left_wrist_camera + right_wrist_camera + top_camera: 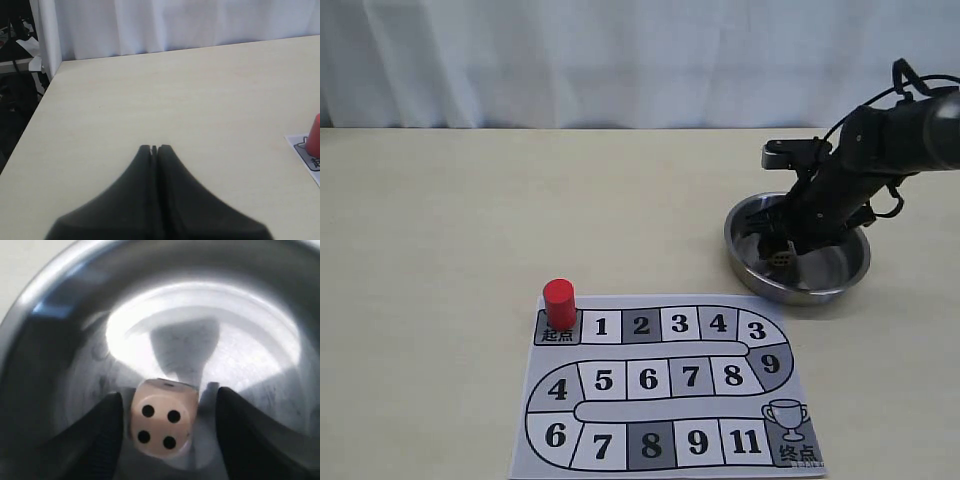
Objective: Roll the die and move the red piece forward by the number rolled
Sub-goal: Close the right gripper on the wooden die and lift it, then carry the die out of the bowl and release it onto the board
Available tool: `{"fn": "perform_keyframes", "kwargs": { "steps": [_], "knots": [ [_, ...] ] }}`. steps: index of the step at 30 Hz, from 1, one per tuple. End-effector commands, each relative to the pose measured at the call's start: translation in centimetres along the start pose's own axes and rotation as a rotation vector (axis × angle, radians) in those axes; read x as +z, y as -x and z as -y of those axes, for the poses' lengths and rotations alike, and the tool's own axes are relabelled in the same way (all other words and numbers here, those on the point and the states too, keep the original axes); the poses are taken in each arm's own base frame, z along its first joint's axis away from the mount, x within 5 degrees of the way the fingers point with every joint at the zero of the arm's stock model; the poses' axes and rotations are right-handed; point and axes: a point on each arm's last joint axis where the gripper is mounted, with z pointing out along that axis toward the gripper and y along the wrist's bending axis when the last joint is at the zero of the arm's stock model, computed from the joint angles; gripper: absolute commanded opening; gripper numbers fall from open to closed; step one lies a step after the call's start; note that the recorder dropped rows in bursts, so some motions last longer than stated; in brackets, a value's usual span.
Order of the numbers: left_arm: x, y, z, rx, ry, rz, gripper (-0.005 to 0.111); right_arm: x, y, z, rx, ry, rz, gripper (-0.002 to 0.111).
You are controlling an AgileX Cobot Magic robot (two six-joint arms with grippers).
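The die [162, 425] lies in the steel bowl [800, 295] with its four-pip face toward the right wrist camera. My right gripper [169, 400] reaches down into the bowl, open, one finger [100, 435] close beside the die and the other [250, 430] a gap away. In the exterior view the die [782, 257] shows just under that gripper [780, 248]. The red piece [559, 303] stands upright on the start square of the board [665, 390]. My left gripper [154, 148] is shut on nothing, over bare table, with the red piece [314, 135] at the frame's edge.
The printed board has a winding track of numbered squares ending at a trophy square [787, 425]. The bowl's wall [60, 285] rises around my right gripper. A white curtain [620, 60] hangs behind the table.
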Motion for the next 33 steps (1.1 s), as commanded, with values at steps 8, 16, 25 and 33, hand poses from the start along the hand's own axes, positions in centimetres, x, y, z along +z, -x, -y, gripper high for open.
{"fn": "perform_keyframes", "kwargs": {
  "steps": [8,16,25,33],
  "knots": [
    [0.0,0.0,0.0,-0.009,-0.001,0.009,0.0,-2.5,0.8,-0.3,-0.009,0.0,0.051,0.004],
    [0.0,0.0,0.0,-0.009,-0.001,0.009,0.0,-9.5,-0.8,1.6,0.01,-0.124,-0.033,0.004],
    [0.0,0.0,0.0,-0.009,-0.001,0.009,0.0,-12.1,-6.9,7.1,0.162,-0.228,-0.086,0.004],
    [0.0,0.0,0.0,-0.009,-0.001,0.009,0.0,-10.6,-9.6,9.9,0.064,-0.319,-0.089,0.004]
  ]
}}
